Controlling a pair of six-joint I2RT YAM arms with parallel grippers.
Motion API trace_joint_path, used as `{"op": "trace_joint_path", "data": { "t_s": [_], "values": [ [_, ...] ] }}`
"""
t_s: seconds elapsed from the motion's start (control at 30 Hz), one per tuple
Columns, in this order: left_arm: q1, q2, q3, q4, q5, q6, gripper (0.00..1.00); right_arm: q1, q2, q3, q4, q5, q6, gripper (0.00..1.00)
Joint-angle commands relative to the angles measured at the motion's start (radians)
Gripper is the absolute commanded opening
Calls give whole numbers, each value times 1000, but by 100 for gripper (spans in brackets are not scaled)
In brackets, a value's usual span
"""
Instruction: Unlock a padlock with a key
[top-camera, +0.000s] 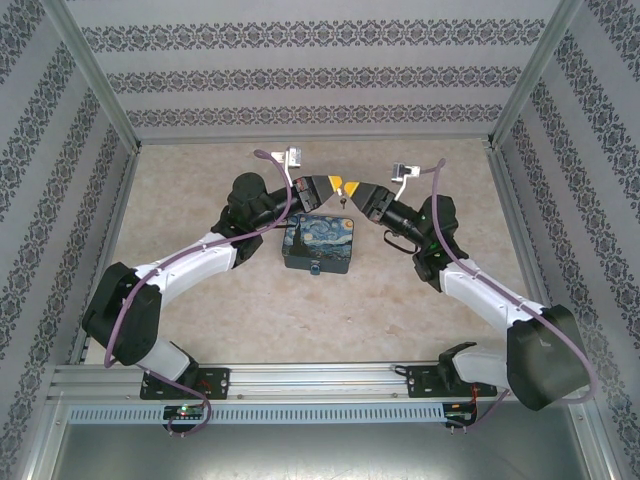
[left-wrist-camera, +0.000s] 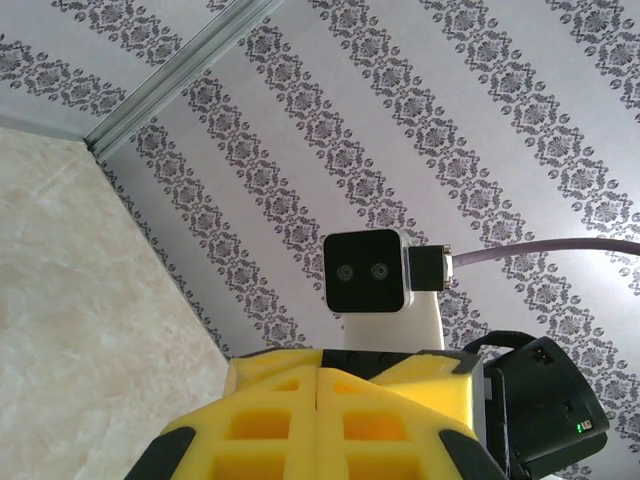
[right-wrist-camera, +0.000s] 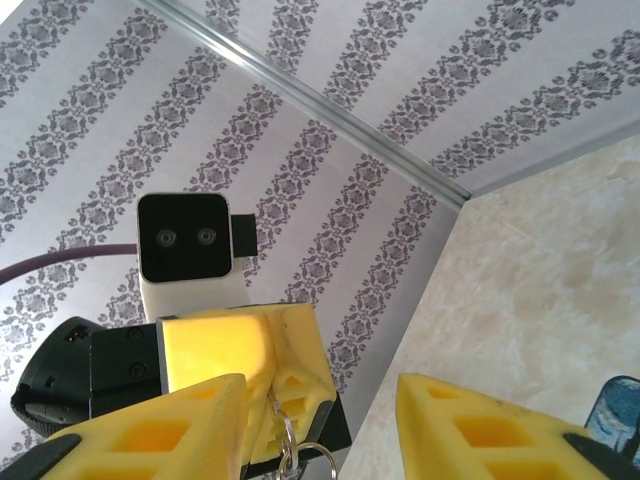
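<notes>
key ring (right-wrist-camera: 288, 432) could fall
left gripper (left-wrist-camera: 318, 365) pinches it shut, right gripper (right-wrist-camera: 320, 400) is open; a bad grab drops it.

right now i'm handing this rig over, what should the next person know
Left gripper: shut, key ring hanging from its tips, held up beyond the box.
Right gripper: open, jaws either side of the ring, not gripping.
Padlock: at the box's near edge, neither gripper on it.
Done: key ring is off the table.
Left: put the key in the padlock, turn it, free the shackle.
</notes>
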Motion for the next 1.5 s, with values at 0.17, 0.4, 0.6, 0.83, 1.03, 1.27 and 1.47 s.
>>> {"op": "trace_joint_path", "data": {
  "t_s": [0.17,0.4,0.6,0.83,1.03,1.27,1.47],
  "values": [
    [10,3,-10,90,1,-13,0,25,4,8,93,-12,6,39],
    [10,5,-9,91,0,-17,0,28,8,-7,99,-12,10,35],
    [11,14,-11,89,2,-26,0,33,16,-13,104,-16,10,31],
    [10,18,-10,96,0,-31,0,35,25,-20,104,-19,9,28],
    [10,22,-10,97,0,-34,0,39,28,-20,105,-31,9,28],
    [11,22,-9,96,-3,-33,0,38,27,-28,101,-32,6,23],
    [10,20,-14,94,-2,-30,0,30,21,-38,99,-30,4,19]
  ]
}}
